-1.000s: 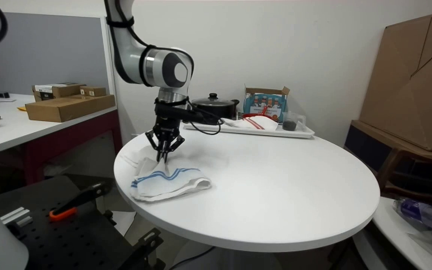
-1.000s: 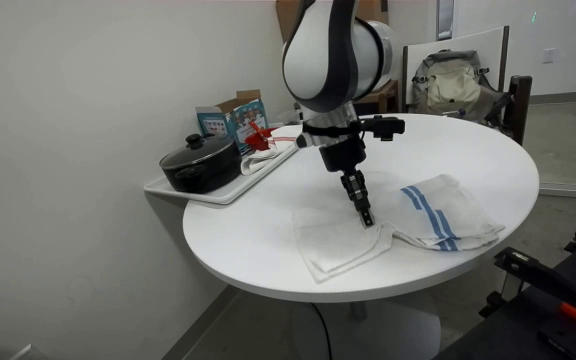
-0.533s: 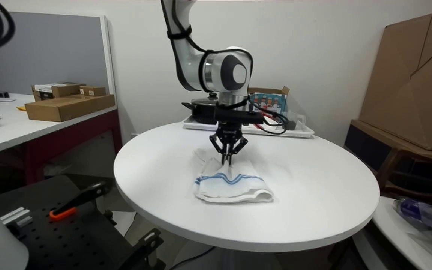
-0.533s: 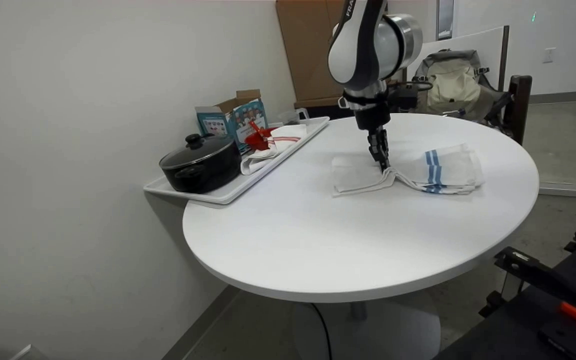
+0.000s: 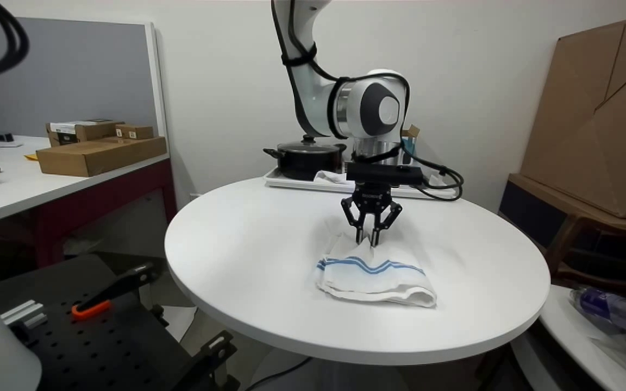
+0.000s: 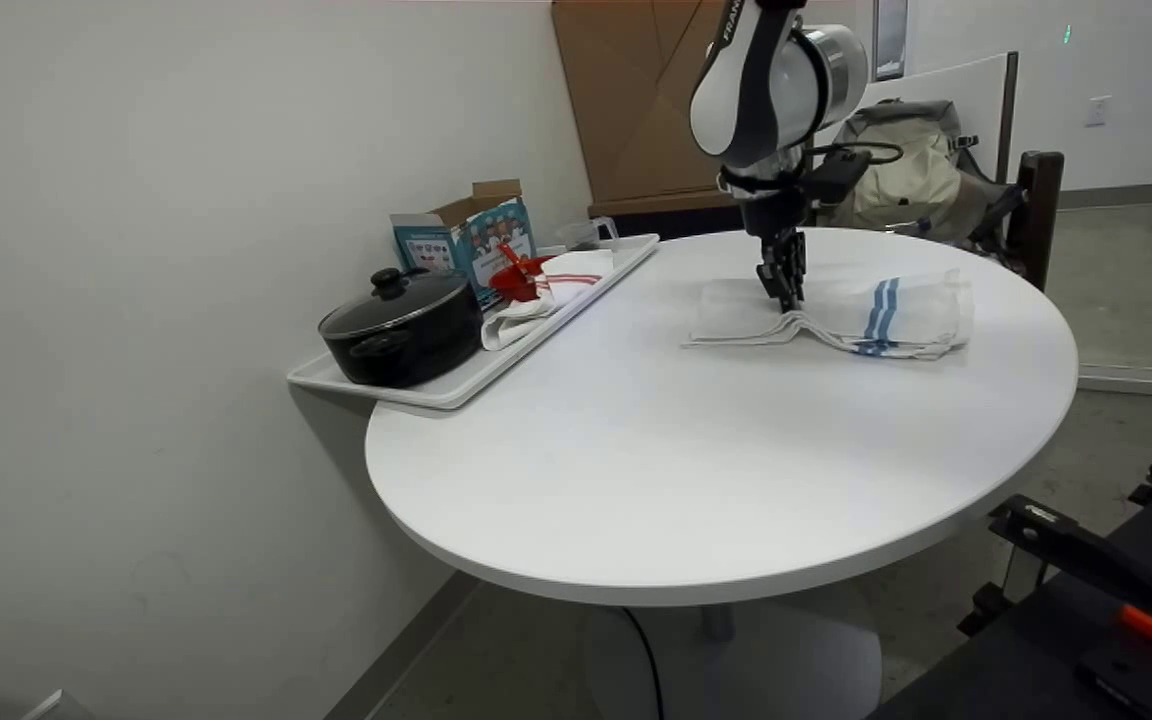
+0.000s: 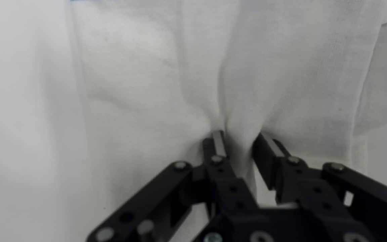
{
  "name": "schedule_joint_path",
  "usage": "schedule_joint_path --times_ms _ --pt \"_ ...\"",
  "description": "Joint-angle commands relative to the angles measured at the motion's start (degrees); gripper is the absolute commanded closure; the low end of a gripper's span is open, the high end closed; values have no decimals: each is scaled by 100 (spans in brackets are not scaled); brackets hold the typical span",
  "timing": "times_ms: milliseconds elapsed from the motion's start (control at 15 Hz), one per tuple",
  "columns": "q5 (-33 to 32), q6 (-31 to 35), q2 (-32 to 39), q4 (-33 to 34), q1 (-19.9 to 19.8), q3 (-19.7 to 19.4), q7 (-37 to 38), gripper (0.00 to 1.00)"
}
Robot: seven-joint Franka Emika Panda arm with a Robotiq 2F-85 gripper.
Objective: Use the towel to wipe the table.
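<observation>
The white towel with blue stripes [image 5: 376, 279] lies folded on the round white table [image 5: 248, 260]. It also shows in an exterior view [image 6: 921, 318] and fills most of the wrist view [image 7: 136, 77]. My gripper [image 5: 367, 242] points down at the towel's unstriped part, with its tips at the cloth. It also shows in an exterior view [image 6: 790, 306]. In the wrist view the fingers [image 7: 240, 133] stand apart, with a raised fold of towel between them and a gap beside the fold. The gripper is open.
A white tray [image 6: 481, 380] stands at the table's edge by the wall. It holds a lidded black pot [image 6: 401, 335], a blue box [image 6: 501, 245], a red utensil [image 6: 516, 275], a red-striped towel [image 6: 576, 280] and a clear cup [image 6: 581, 235]. A dark perforated cart [image 5: 90, 336] stands nearby.
The gripper has dragged the towel across the table, rightward in both exterior views and away from the edge near the cart. In the last half second the fingers have spread slightly apart.
</observation>
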Motion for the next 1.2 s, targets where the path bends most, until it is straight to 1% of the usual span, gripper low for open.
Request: schedule_joint_path --times_ms 0,133,333,400,600,733,867,1000,1067,1133 --pt "-3 -519 42 219 150 -137 916 38" --pt "44 -912 -193 110 238 -196 1477 26" --pt "105 -1557 -739 -101 339 -228 2178 3" --pt "100 -1672 -972 -185 369 -235 2374 0" --pt "-44 -2002 -1737 -460 533 -270 2938 0" --pt "-379 -2276 -2220 -714 784 -344 3572 0" --pt "-765 -2496 -2697 -1083 969 -292 4022 0" --pt "-1059 -2444 -3157 -1488 1084 -184 4348 0" --pt "-777 -2473 -2594 -924 917 -167 3981 0" --pt "-872 -2473 -2788 -1105 981 -131 4132 0"
